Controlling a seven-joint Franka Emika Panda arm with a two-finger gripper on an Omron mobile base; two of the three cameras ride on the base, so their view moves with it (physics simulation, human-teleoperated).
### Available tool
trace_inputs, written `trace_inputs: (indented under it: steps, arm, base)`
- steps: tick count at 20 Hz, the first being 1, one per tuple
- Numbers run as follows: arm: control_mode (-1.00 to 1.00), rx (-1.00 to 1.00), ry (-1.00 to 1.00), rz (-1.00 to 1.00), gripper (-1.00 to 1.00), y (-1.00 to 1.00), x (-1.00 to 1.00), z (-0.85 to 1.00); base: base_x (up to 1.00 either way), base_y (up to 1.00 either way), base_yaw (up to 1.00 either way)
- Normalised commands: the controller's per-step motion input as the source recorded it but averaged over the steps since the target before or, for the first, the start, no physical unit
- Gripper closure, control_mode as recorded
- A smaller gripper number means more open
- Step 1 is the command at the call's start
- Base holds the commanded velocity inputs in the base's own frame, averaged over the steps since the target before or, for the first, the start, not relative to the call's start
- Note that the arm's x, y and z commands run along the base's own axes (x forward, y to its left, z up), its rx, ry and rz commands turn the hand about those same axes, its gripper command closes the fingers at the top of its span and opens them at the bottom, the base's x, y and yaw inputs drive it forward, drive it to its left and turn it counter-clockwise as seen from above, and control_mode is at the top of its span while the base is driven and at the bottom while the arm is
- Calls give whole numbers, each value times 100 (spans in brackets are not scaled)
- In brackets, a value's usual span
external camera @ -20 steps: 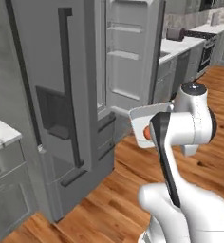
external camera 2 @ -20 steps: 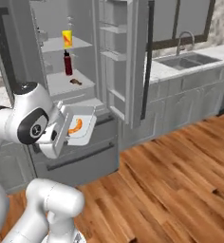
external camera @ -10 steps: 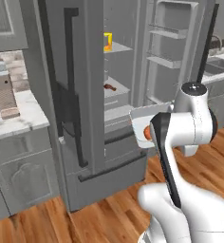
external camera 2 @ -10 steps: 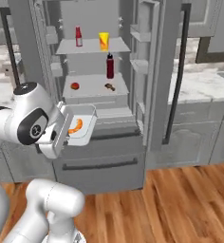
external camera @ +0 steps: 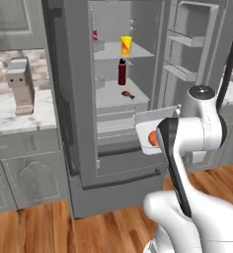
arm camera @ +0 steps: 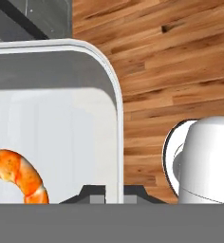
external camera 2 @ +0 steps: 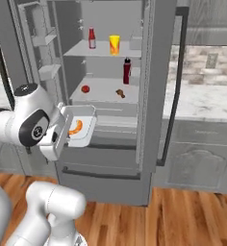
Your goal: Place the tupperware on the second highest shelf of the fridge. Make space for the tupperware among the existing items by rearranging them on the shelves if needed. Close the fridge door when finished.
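Observation:
My gripper [arm camera: 113, 194] is shut on the rim of the tupperware [arm camera: 61, 109], a shallow pale container with an orange shrimp [arm camera: 19, 173] inside. I hold the tupperware [external camera 2: 81, 129] level in front of the open fridge [external camera 2: 106, 158], below its lower shelf [external camera 2: 103, 97]. In the left base view the tupperware [external camera: 149, 129] sits just left of my arm. A yellow cup [external camera 2: 114, 44] and a red bottle [external camera 2: 92, 37] stand on the upper shelf [external camera 2: 98, 52]. A dark bottle [external camera 2: 127, 71], a red round item [external camera 2: 85, 89] and a brown piece [external camera 2: 119, 93] rest on the lower shelf. The fridge door [external camera: 192, 44] stands open to the right.
The other door [external camera 2: 38, 43] is open on the left, its bins facing in. Grey counters flank the fridge, with a coffee machine [external camera: 20, 86] on the left counter [external camera: 15, 116]. Wood floor [arm camera: 180, 71] lies below.
The whole scene has swung across both base views as the base moved. The open fridge interior now faces me squarely. The tupperware stays in my shut gripper.

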Motion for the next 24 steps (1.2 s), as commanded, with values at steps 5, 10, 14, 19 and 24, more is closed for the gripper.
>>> trace_inputs:
  steps: [5,10,14,19,24]
  arm:
    - [100,0,0,0,100,0,0,0]
    - [100,0,0,0,100,0,0,0]
    - [100,0,0,0,100,0,0,0]
    - [100,0,0,0,100,0,0,0]
    - [100,0,0,0,100,0,0,0]
  base:
    - [63,1,0]
    - [79,0,0]
    - [90,0,0]
    - [80,0,0]
    - [58,-1,0]
